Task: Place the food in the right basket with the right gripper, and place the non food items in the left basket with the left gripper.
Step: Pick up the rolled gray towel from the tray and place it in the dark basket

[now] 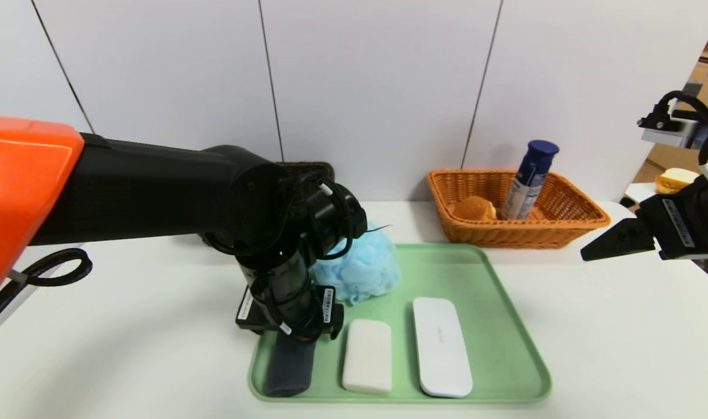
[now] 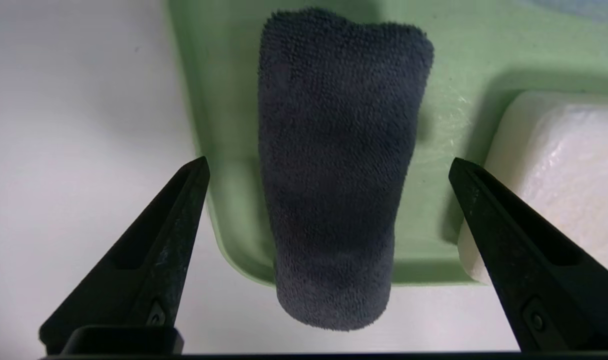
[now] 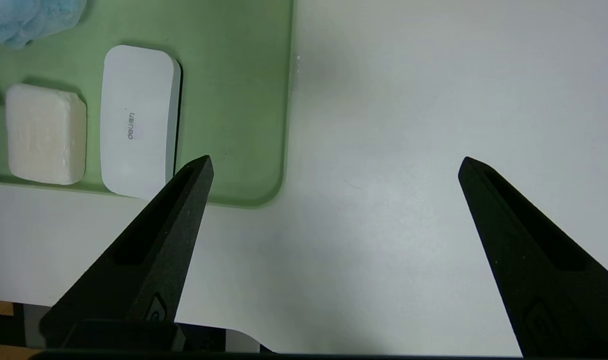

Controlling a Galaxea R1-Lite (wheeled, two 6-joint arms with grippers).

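Observation:
A green tray (image 1: pixel 494 302) holds a rolled dark grey towel (image 1: pixel 290 369), a white soap bar (image 1: pixel 367 355), a white case (image 1: pixel 441 346) and a blue bath puff (image 1: pixel 363 267). My left gripper (image 1: pixel 290 331) hangs open just above the towel (image 2: pixel 334 100). Its fingers straddle the towel without touching it, one over the table and one by the soap (image 2: pixel 554 165). My right gripper (image 1: pixel 616 238) is open and empty above bare table right of the tray (image 3: pixel 234 75). The orange right basket (image 1: pixel 563 224) holds a bun (image 1: pixel 475 208) and a blue-and-white can (image 1: pixel 528 180).
The dark left basket (image 1: pixel 310 169) shows only as a rim behind my left arm. The towel's front end lies inside the tray's front edge (image 2: pixel 329 305). A yellowish bread-like item (image 1: pixel 674 179) lies on a separate surface at far right. A black cable (image 1: pixel 57 270) loops at the left.

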